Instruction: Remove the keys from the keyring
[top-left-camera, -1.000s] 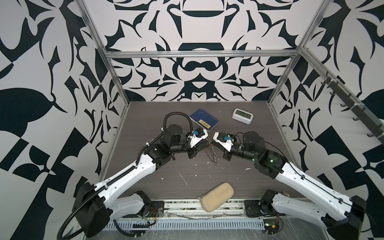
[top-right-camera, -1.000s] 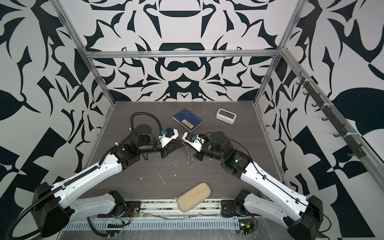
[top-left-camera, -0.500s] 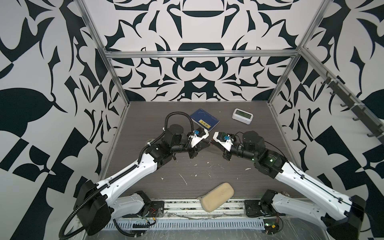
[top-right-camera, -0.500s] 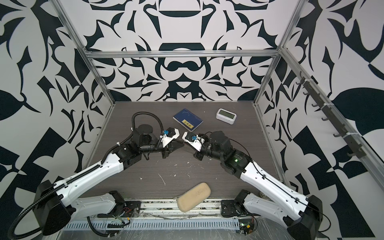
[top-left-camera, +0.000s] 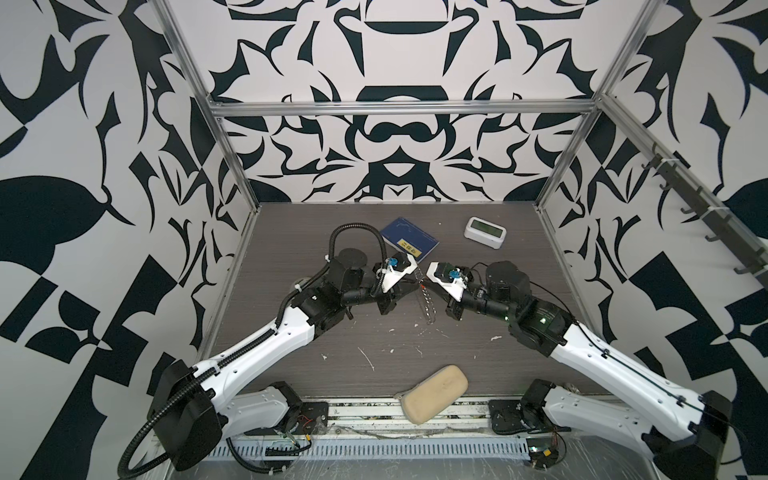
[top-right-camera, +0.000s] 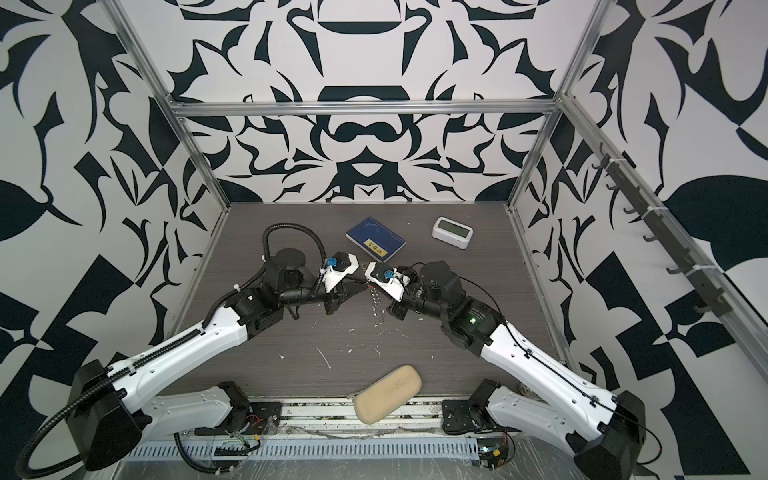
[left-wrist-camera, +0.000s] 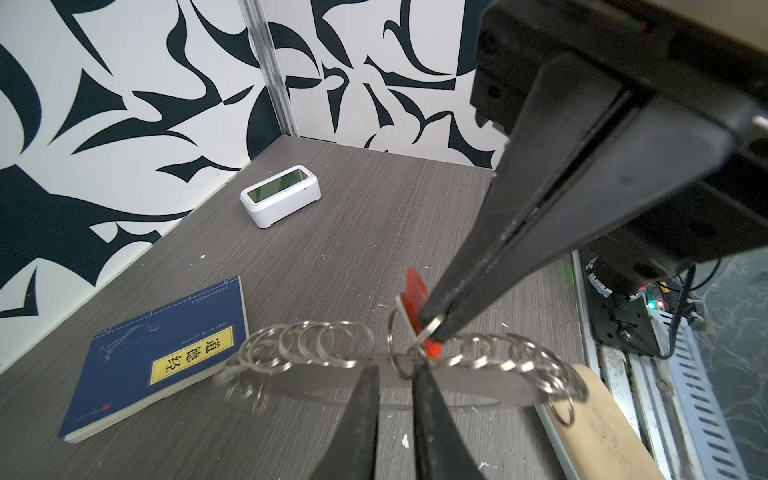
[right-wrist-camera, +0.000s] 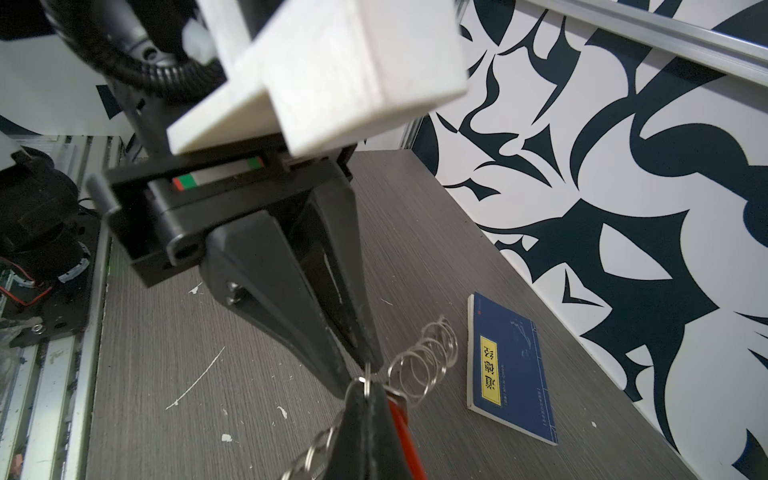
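The keyring (left-wrist-camera: 478, 384), a thin grey hoop fringed with small silver rings (left-wrist-camera: 316, 345), hangs above the table between both grippers in the middle, seen as a short chain (top-left-camera: 428, 307) (top-right-camera: 377, 307) in both top views. My left gripper (left-wrist-camera: 395, 372) (top-left-camera: 415, 282) stands with its jaws a narrow gap apart, and the hoop's band and one small ring sit in that gap. My right gripper (left-wrist-camera: 430, 330) (right-wrist-camera: 365, 382) (top-left-camera: 424, 284) is shut on the keys at their red-orange tag (left-wrist-camera: 415, 291) (right-wrist-camera: 399, 419). The key blades are hidden behind the fingers.
A blue book (top-left-camera: 409, 245) with a yellow label lies just behind the grippers. A white clock (top-left-camera: 485, 232) sits at the back right. A beige oblong pad (top-left-camera: 435, 392) rests on the front edge. White scraps dot the grey table (top-left-camera: 291, 365).
Both arms stay nearly where they were, tip to tip at the middle. The hanging hoop and its small rings have shifted slightly.
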